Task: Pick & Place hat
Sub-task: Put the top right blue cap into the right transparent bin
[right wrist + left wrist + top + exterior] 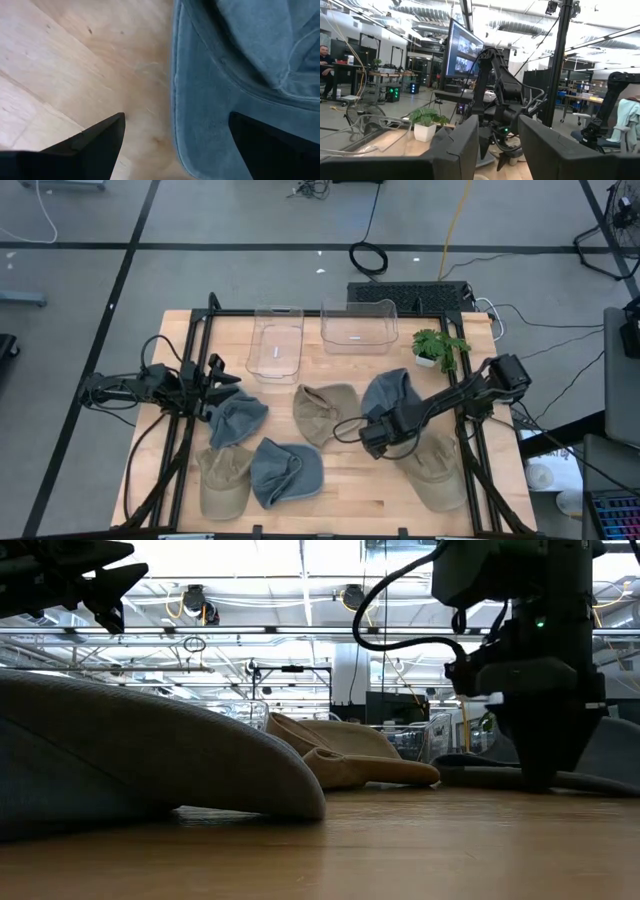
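Observation:
Several caps lie flat on the wooden table (340, 480), some tan, some blue-grey. My right gripper (378, 442) points down, open, at the near rim of the blue-grey cap (392, 392) on the table's right half. In the right wrist view the cap's brim edge (176, 100) runs between the fingers of my right gripper (176, 116). My left gripper (228, 372) hangs open above the table's left side, clear of the blue-grey cap (238, 418) beneath it. My right gripper comes from above, pointing down, astride the blue-grey cap's brim edge (200, 130). One finger (270, 145) is over the brim, the other (95, 145) over bare wood. The low view shows the gripper (540, 775) down at brim level, but I cannot tell whether it touches.
Two clear plastic bins (275, 343) (358, 325) stand at the table's far edge, with a small potted plant (438, 348) to their right. A tan cap (322, 412) lies at mid-table and another (435, 470) lies near my right arm. Black frame rails run along both sides.

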Controlling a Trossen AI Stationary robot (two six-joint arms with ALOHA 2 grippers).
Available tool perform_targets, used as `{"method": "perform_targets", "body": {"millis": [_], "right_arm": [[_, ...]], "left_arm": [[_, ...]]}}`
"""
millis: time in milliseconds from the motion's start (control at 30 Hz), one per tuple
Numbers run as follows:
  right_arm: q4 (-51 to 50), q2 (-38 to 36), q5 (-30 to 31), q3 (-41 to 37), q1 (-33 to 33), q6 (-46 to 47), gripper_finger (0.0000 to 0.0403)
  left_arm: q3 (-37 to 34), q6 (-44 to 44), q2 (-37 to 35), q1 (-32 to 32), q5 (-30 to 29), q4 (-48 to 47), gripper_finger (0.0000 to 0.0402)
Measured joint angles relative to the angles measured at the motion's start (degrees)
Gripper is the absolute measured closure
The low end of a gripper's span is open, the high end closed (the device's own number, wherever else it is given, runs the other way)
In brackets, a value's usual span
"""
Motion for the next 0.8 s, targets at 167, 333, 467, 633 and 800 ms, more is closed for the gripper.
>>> {"method": "perform_targets", "body": {"millis": [167, 333, 467, 633, 800], "right_arm": [[-2.33, -0.75, 0.25, 0.5, -0.06, -0.2, 0.0058], [-8.02, -0.79, 4.34, 3.36, -0.04, -1.25, 0.0058], [-9.13, -0.81, 7.22, 5.27, -0.04, -2.26, 0.0058], [-9.55, -0.02, 7.62, 5.67, -0.04, -3.16, 0.0058], [-13.79, 3.77, 7.72, 9.34, 0.35, -3.38, 0.0058]], "left_arm": [[-0.01, -0.01, -0.01, 0.02, 0.0, 0.01, 0.0257], [0.01, -0.02, -0.01, 0.02, 0.0, 0.01, 0.0265], [-0.01, -0.01, 0.0, 0.02, 0.0, 0.01, 0.0261], [0.01, 0.0, -0.01, 0.01, 0.0, -0.02, 0.0253], [-0.01, -0.01, 0.0, 0.02, 0.0, -0.01, 0.0257]]}}
